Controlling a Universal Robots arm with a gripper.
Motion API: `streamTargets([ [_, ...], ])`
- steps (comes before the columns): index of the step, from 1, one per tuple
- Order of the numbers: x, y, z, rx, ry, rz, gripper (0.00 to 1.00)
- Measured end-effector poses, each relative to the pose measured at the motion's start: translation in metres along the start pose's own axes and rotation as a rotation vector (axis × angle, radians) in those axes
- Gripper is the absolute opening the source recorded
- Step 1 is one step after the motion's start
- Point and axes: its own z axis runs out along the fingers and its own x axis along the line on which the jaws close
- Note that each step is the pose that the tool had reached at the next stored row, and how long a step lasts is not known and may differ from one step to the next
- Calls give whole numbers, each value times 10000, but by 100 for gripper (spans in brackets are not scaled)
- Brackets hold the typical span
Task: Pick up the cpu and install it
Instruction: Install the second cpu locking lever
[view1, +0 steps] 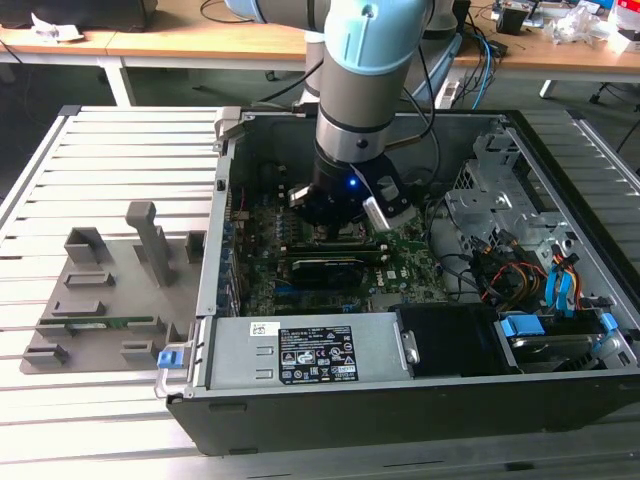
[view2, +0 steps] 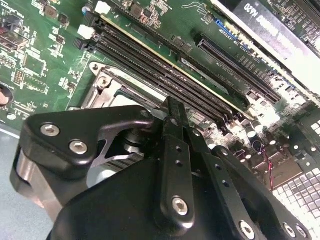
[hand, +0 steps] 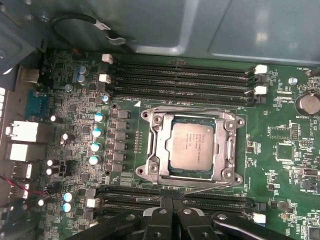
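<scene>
The cpu (hand: 192, 145), a flat square chip with a silvery top, lies inside the metal socket frame (hand: 150, 145) on the green motherboard (hand: 280, 150). In the first wrist view my gripper (hand: 171, 207) hovers just off one side of the socket, over the memory slots, its black fingers pressed together and holding nothing. In the second wrist view the gripper (view2: 172, 110) points down at the socket frame (view2: 100, 80). In the exterior view the gripper (view1: 338, 228) reaches down into the open computer case (view1: 215, 290), near the board's middle.
Long black memory slots (hand: 180, 75) flank the socket on two sides. A graphics card (view1: 335, 268), cables and drive bays (view1: 510, 250) crowd the case. A grey fixture tray (view1: 100, 300) holding a green memory stick (view1: 100, 324) lies outside, at the exterior view's left.
</scene>
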Motion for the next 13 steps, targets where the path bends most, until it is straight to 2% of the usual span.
streamTargets([
  [9, 74, -5, 80, 1, 1, 0, 11],
  [13, 142, -4, 120, -6, 0, -1, 11],
])
